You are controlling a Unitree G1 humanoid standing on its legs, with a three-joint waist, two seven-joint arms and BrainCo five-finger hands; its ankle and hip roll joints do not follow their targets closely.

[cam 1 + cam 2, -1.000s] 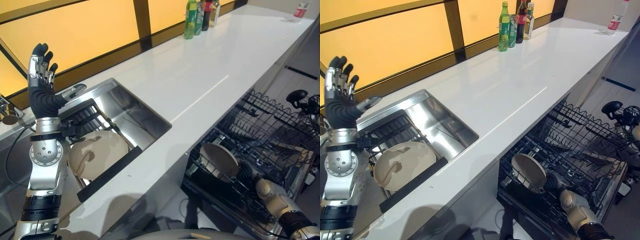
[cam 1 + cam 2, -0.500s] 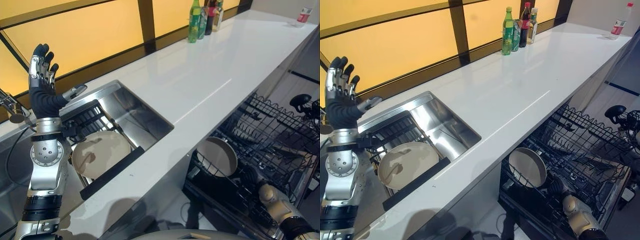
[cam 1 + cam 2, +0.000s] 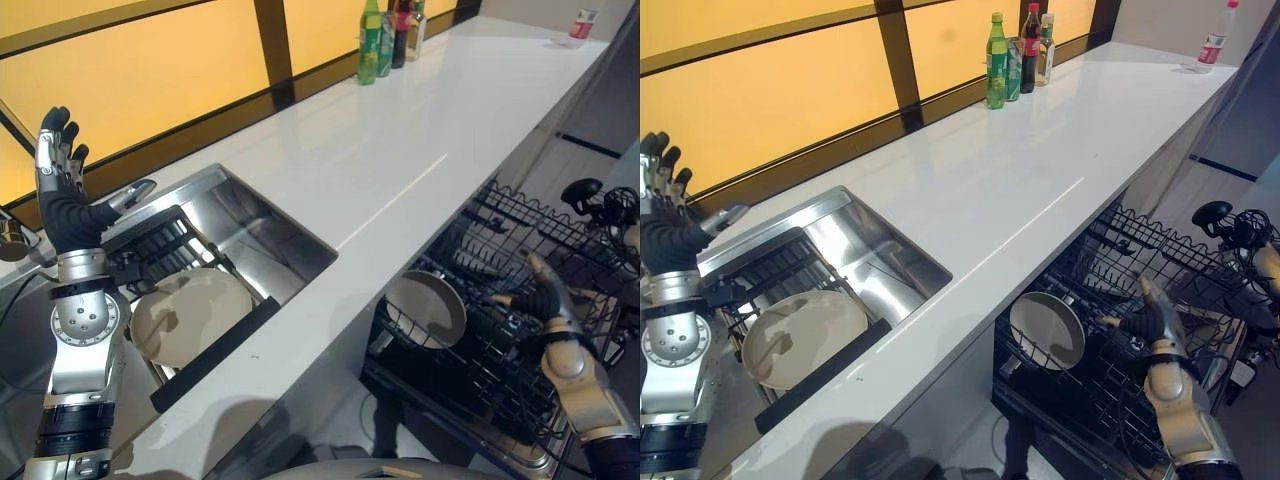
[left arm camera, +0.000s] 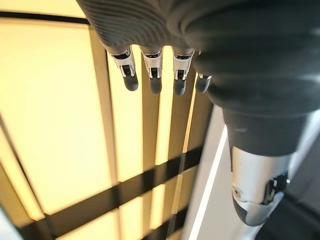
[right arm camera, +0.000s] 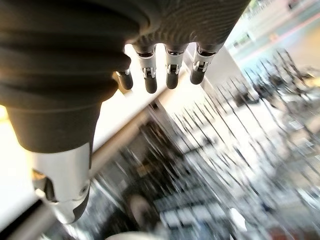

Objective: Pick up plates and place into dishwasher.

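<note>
Two plates are in view. One plate point(image 3: 190, 315) lies flat in the black dish rack point(image 3: 175, 240) that sits inside the steel sink point(image 3: 270, 225), its near edge tucked behind the rack's dark front bar. The other plate point(image 3: 427, 308) stands on edge in the dishwasher rack point(image 3: 520, 290), the pulled-out black wire basket below the front edge of the white desk point(image 3: 400, 140); its lower rim is hidden among the wires. The left hand point(image 3: 62, 195) is raised upright beside the sink, above the dish rack's far corner, with its fingers point(image 4: 152, 70) straight and spread and holding nothing; its wrist view looks past them to the yellow panels point(image 3: 150, 60) behind the desk. The right hand point(image 3: 545, 300) hangs over the dishwasher rack, just beside the standing plate but apart from it, with its fingers point(image 5: 170, 70) extended loosely and empty. The right wrist view is smeared, so the wires and whatever lies past the fingers there are hard to make out. At the far end of the desk stands a cluster of bottles point(image 3: 1017, 60), one green point(image 3: 996, 62), one dark with a red cap point(image 3: 1029, 48) and at least one pale one point(image 3: 1045, 48); they overlap, so their exact count is unclear. One more small bottle point(image 3: 1211, 42) with a red label stands alone at the desk's far corner. A tap's end point(image 3: 14, 240) is cut off at the left edge of the left eye view.
</note>
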